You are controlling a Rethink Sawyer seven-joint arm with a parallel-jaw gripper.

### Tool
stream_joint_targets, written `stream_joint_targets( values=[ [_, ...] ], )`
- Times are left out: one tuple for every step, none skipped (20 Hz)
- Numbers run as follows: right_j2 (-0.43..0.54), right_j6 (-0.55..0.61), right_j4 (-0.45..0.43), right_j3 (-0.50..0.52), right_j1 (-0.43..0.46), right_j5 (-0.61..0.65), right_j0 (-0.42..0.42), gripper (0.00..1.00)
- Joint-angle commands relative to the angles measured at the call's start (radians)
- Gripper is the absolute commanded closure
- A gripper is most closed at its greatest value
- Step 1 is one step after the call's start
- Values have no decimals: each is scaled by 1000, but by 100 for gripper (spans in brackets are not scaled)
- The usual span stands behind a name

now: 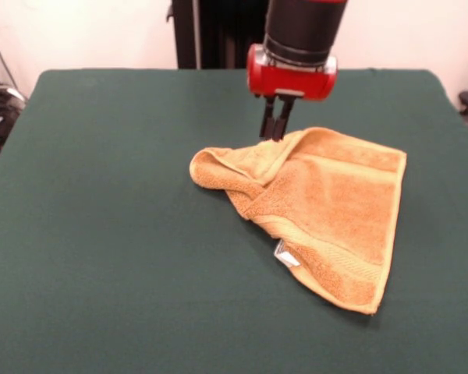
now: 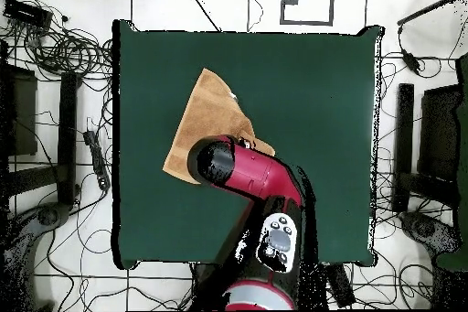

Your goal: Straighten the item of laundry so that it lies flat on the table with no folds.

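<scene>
On the table, right of centre in the front view, the towel is being left partly folded, its long axis running from a bunched fold at the left down to a corner at the lower right. A white tag is showing at the near edge. At the towel's far edge the gripper is being held with its fingers drawn nearly together; whether cloth is actually being pinched cannot be told.

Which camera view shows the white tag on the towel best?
The front view: the white tag sticks out at the towel's near folded edge, unobstructed. In the overhead view the arm covers part of the towel, and only a faint pale speck shows at its edge.
</scene>
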Motion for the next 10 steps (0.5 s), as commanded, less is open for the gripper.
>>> stream_joint_targets(
  values=[
    [69, 237, 27, -82, 146, 25, 7, 100],
    [69, 236, 27, -88, 151, 23, 6, 100],
    [66, 234, 26, -98, 156, 26, 5, 100],
    [66, 232, 25, -102, 159, 28, 4, 100],
    [66, 229, 24, -107, 161, 31, 2, 100],
    [66, 227, 23, -112, 164, 33, 1, 100],
    [68, 222, 21, -117, 166, 34, -2, 100],
    [69, 223, 24, -124, 169, 36, -4, 100],
    [67, 222, 23, -131, 172, 37, -4, 100],
    [60, 228, 24, -135, 172, 39, -1, 100]
  ],
)
